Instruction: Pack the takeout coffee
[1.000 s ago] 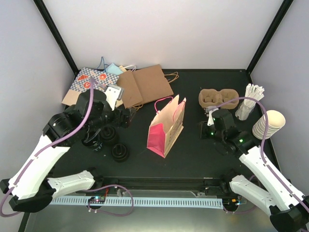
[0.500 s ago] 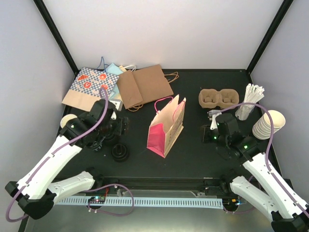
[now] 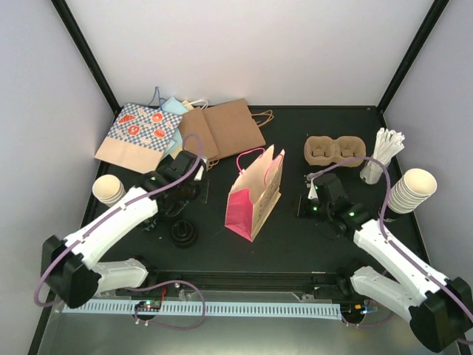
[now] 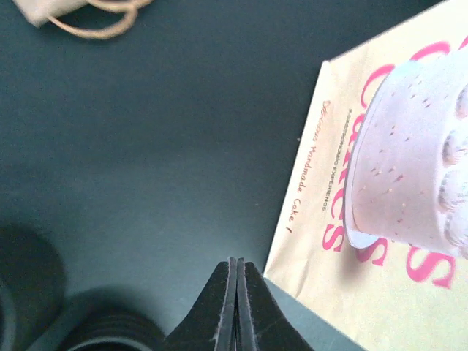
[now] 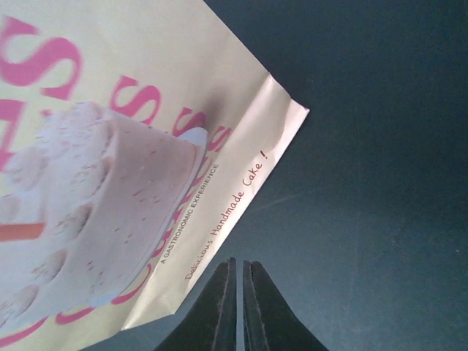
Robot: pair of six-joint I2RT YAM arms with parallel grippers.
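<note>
A cream and pink cake-print paper bag (image 3: 255,194) stands upright mid-table, its printed side showing in the left wrist view (image 4: 380,183) and the right wrist view (image 5: 110,190). My left gripper (image 3: 194,188) (image 4: 236,260) sits just left of the bag's base, shut and empty. On the bag's right my right gripper (image 3: 304,208) (image 5: 238,262) points at its lower corner, shut on nothing. Black round lids (image 3: 183,233) (image 4: 29,292) lie left of the bag. I cannot tell from here whether they cap takeout coffee cups.
Flat patterned and brown paper bags (image 3: 199,132) lie at the back left. A pulp cup carrier (image 3: 334,150) and a holder of white sticks (image 3: 383,159) stand at the back right. Lidless cream cup stacks sit at far left (image 3: 109,190) and far right (image 3: 412,190).
My left gripper went from open to shut and swung right toward the bag, uncovering the left cup stack. The right gripper moved left toward the bag and closed a little.
</note>
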